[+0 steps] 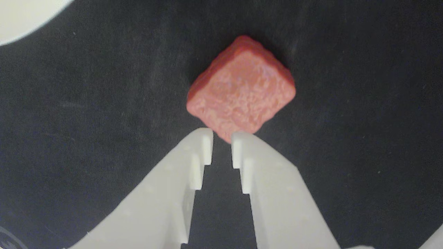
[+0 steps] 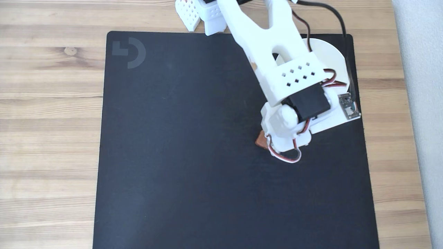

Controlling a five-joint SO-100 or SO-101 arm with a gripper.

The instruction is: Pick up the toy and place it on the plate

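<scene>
A: Starting at the left of the wrist view, what is seen?

B: A pale curved edge of the plate [image 1: 20, 17] is glimpsed in the upper left corner, well apart from everything else. The black mat [image 1: 86, 103] is spread beneath the whole scene.

A: And toward the middle?

B: The toy [image 1: 241, 88] is found lying flat on the mat, turned so that one corner is pointed at the gripper [image 1: 222, 136]. That corner is overlapped by the fingertips, which are parted by only a narrow gap. Nothing is held; whether the corner is actually touched cannot be told.

A: What is shown in the fixed view?

B: A sliver of the toy [image 2: 261, 140] is seen at the left of the wrist housing, and the plate [image 2: 328, 55] is partly hidden behind the arm at the upper right.

A: How should the grasp be done well?

B: The gap is judged too narrow for the block. The jaws should probably be opened wider, the wrist turned so that two flat sides are faced, and the fingers lowered around the middle before being closed. Otherwise the toy could be pushed away by its corner.
</scene>
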